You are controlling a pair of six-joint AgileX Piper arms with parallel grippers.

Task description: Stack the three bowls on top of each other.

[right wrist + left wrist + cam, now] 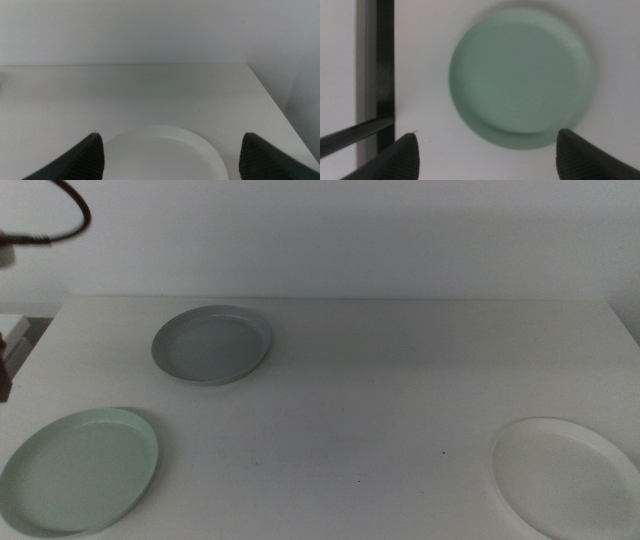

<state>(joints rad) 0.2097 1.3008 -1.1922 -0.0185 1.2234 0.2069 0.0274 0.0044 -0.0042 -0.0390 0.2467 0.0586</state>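
Three bowls lie apart on the white table (400,380): mint green bowl (80,468) front left, grey-blue bowl (211,344) behind it, white bowl (566,476) front right. The left claw (485,155) hangs above the green bowl, jaws apart; the right claw (170,155), also spread, faces the white one.

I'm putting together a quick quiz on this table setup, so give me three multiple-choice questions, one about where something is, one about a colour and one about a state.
1. Which bowl lies farthest from the camera in the middle view?
A. white bowl
B. grey-blue bowl
C. mint green bowl

2. What colour is the bowl below the left gripper?
A. mint green
B. red
C. black

3. How do the three bowls stand?
A. all stacked
B. two stacked
C. all apart

Answers:
1 B: the grey-blue bowl sits farthest back on the table.
2 A: the left gripper is open above the mint green bowl.
3 C: the white bowl, near the open right gripper, touches neither of the others.
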